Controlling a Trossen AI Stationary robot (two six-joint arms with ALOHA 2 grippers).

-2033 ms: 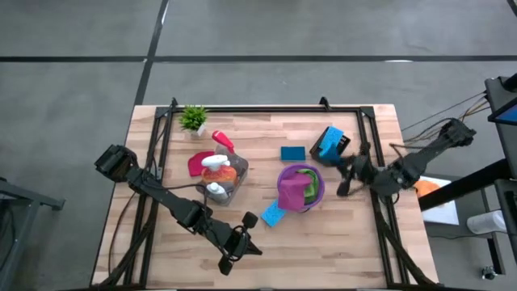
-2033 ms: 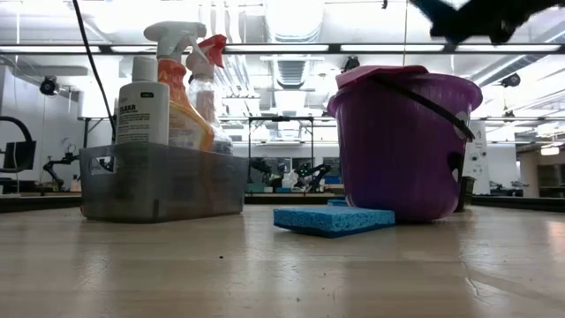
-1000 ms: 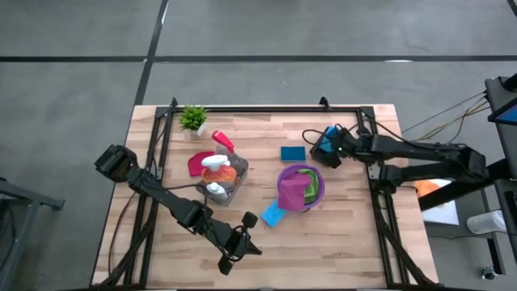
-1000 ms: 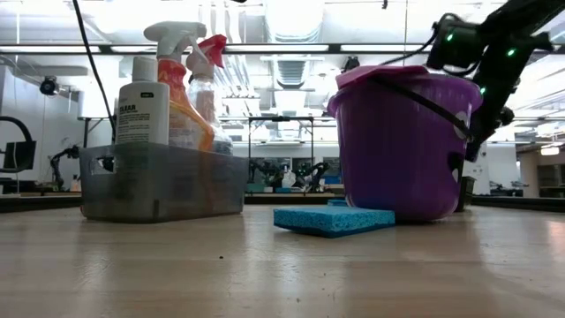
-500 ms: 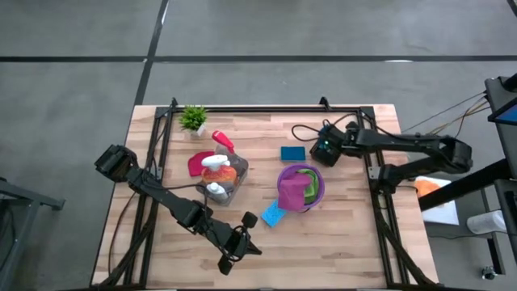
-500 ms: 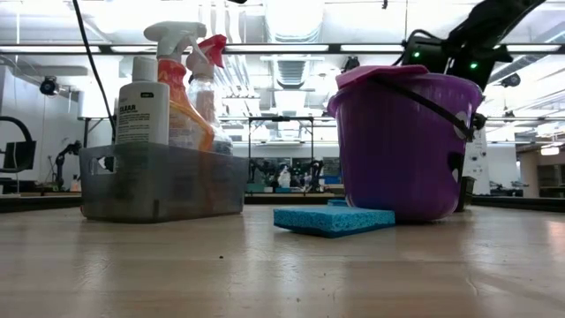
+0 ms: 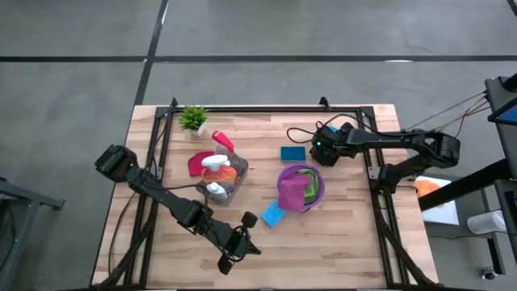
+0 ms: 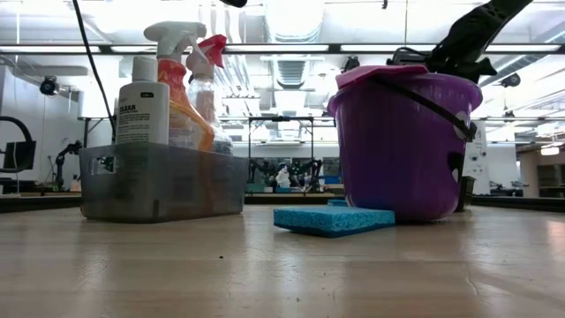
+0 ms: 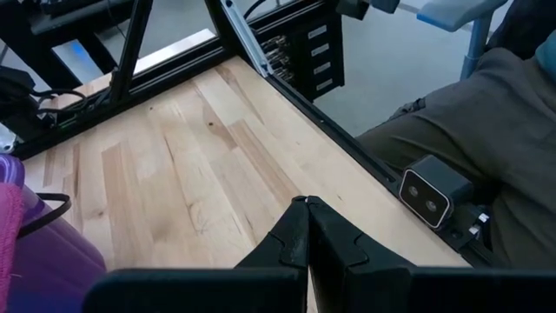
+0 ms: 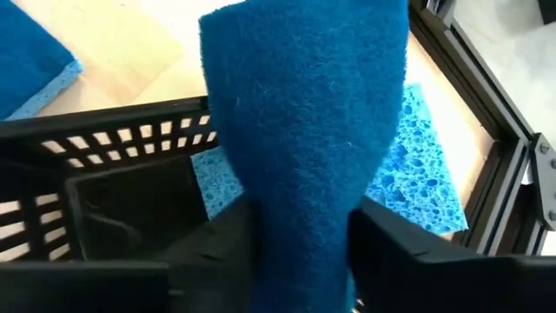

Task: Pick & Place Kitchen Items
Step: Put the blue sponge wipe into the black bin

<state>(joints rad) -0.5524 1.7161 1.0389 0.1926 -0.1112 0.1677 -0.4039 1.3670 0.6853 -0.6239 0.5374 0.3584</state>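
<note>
My right gripper is at the table's far right, over a black slotted basket, shut on a blue sponge. A second blue sponge lies just behind the held one. A third lies flat on the wood left of the basket, and another lies in front of the purple bucket, which holds green and magenta cloths. The bottles stand in a grey bin. My left gripper is shut on nothing near the front edge. My right gripper pinches the blue sponge between its two fingers, one on each long narrow edge at the near end, where the sponge is squeezed narrower. The fingers slant down from the table's right side. The sponge sticks out past the fingertips above the basket, clear of the table.
A small potted plant stands at the far left, and a red cloth lies beside the bin. Black rails run along the table's sides. Bare wood lies in the near right quarter. A seated person's leg is just beyond the near edge.
My right arm has reached farther toward the table's left edge and sunk a long way. Its gripper has gone from above the bucket to behind the bucket's rim in the low view, over the basket. The left arm has kept still.
</note>
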